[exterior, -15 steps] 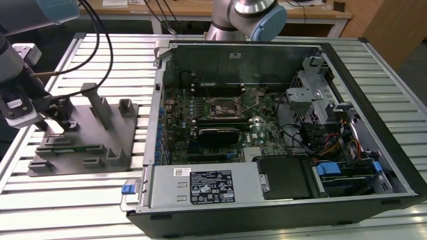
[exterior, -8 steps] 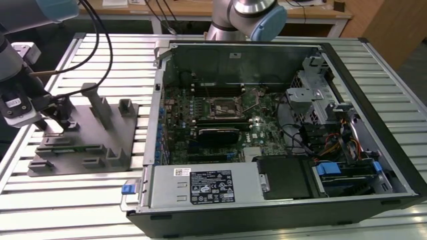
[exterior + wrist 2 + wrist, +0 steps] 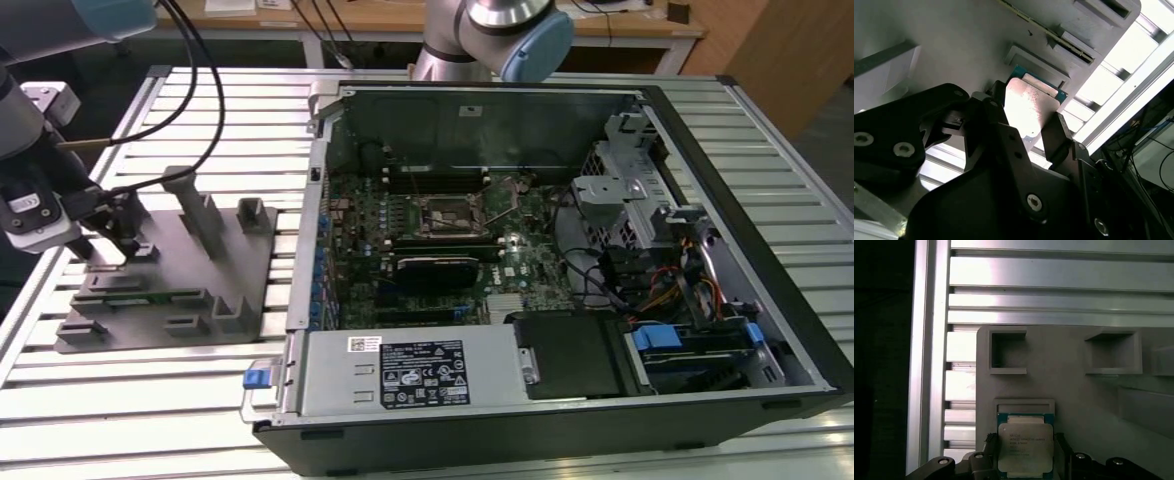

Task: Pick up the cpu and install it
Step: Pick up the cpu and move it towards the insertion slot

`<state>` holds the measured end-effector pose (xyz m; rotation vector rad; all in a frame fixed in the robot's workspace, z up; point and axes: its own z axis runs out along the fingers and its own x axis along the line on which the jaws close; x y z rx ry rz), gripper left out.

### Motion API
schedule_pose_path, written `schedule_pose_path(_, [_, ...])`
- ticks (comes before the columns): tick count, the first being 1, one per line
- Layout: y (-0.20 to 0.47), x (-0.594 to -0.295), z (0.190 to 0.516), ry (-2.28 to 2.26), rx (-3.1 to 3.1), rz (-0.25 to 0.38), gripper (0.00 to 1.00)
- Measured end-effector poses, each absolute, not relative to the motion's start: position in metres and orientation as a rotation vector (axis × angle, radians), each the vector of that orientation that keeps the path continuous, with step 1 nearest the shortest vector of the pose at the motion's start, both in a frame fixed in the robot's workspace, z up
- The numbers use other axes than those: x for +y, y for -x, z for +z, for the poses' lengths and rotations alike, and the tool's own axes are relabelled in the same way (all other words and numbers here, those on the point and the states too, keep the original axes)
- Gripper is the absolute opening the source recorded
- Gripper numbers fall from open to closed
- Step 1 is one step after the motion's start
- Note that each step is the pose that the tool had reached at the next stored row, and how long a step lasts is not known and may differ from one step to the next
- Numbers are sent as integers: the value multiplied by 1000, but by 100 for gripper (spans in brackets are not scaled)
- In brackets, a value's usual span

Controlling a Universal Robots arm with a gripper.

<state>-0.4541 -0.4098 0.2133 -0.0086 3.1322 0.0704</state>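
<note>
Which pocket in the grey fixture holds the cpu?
The pocket nearest the gripper; the cpu sits in it, while the two square pockets beyond are empty.

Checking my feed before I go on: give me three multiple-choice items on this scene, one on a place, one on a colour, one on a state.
1. The cpu is: A in the socket; B at the grey fixture; C on the bare table.
2. Its top is: A black; B gold; C silver.
3. The case is: A open; B shut; C tipped on end.

Answers: B, the fixture's grey surface lies around it in the first wrist view. C, its pale metal top shows in both wrist views. A, the motherboard shows inside.
</note>
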Motion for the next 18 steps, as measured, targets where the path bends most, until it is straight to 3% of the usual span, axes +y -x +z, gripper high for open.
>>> schedule_pose_path(18, [454, -410, 223, 9, 3132, 71, 53])
